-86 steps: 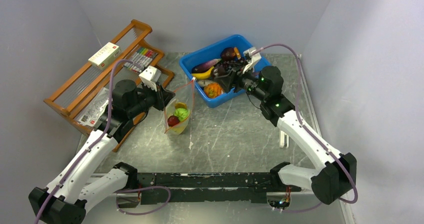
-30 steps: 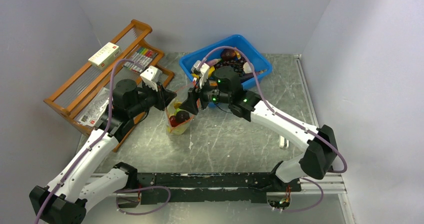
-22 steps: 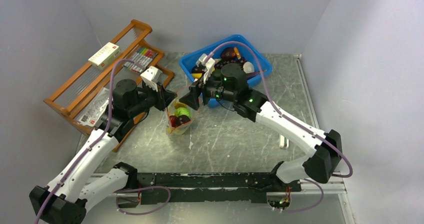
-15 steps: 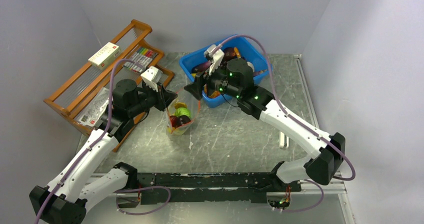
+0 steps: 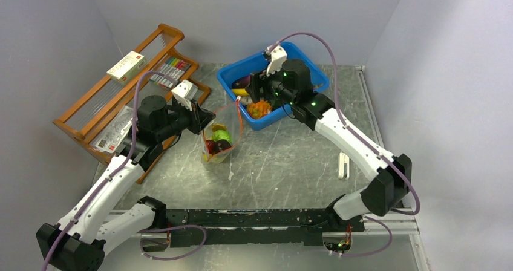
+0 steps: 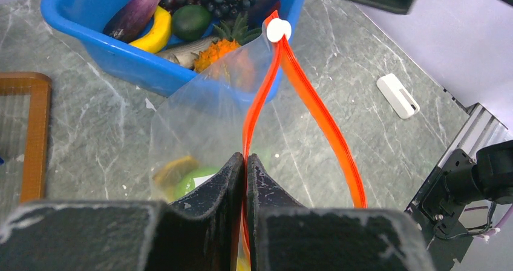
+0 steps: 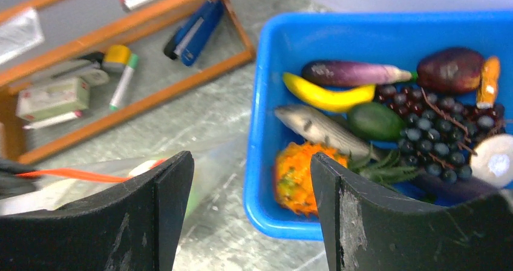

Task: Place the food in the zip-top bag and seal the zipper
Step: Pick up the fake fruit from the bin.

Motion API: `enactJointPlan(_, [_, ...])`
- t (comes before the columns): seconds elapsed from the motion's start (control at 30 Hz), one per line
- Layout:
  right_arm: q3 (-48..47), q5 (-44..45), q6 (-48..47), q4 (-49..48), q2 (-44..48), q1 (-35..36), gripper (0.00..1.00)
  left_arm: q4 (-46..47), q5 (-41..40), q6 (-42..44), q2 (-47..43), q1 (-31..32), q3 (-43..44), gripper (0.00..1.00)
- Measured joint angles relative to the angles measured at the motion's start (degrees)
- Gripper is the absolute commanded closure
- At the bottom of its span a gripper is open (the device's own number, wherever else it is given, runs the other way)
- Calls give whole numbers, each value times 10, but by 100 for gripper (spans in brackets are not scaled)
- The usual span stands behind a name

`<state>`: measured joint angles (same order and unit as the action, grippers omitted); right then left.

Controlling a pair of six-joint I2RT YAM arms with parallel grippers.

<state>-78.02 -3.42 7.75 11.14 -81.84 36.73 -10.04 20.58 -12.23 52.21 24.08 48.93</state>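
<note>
Jaws apart and empty, the right gripper (image 5: 254, 89) has swung back from the bag (image 5: 221, 139) to above the blue bin (image 7: 257, 120), while the left gripper (image 6: 244, 162) stays pinched on the zipper (image 6: 260, 101) of the upright bag beside it.

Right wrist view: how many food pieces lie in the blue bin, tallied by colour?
Purple: 5 (two eggplants, dark round fruit, two grape clusters)
Yellow: 1 (banana)
Green: 1 (oval fruit)
Orange: 2 (spiky fruit, small piece)
Grey: 1 (fish)
White: 1 (white disc)
Total: 11 clearly visible.
</note>
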Motion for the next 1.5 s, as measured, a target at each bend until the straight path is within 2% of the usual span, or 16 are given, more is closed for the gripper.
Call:
enactJointPlan(0.17, [-15, 3, -12, 36, -57, -28, 27, 0, 0, 0, 0, 0, 0, 93])
enactJointPlan(0.47, [-110, 9, -46, 137, -188, -54, 21, 0, 0, 0, 0, 0, 0, 93])
enactJointPlan(0.7, [-149, 4, -60, 188, -239, -62, 20, 0, -1, 0, -3, 0, 0, 93])
enactJointPlan(0.87, [-163, 35, -67, 190, -258, -72, 22, 0, -1, 0, -3, 0, 0, 93])
enactJointPlan(1.07, [-180, 116, -89, 167, -286, -89, 23, 0, -1, 0, -3, 0, 0, 93])
enactJointPlan(1.3, [-231, 181, -132, 148, -345, -110, 16, 0, -1, 0, -3, 0, 0, 93])
enactJointPlan(1.4, [-253, 185, -142, 144, -376, -119, 8, 0, -1, 0, -3, 0, 0, 93])
enactJointPlan(1.5, [-278, 181, -147, 144, -410, -131, 4, 0, -1, 0, -5, 0, 0, 93])
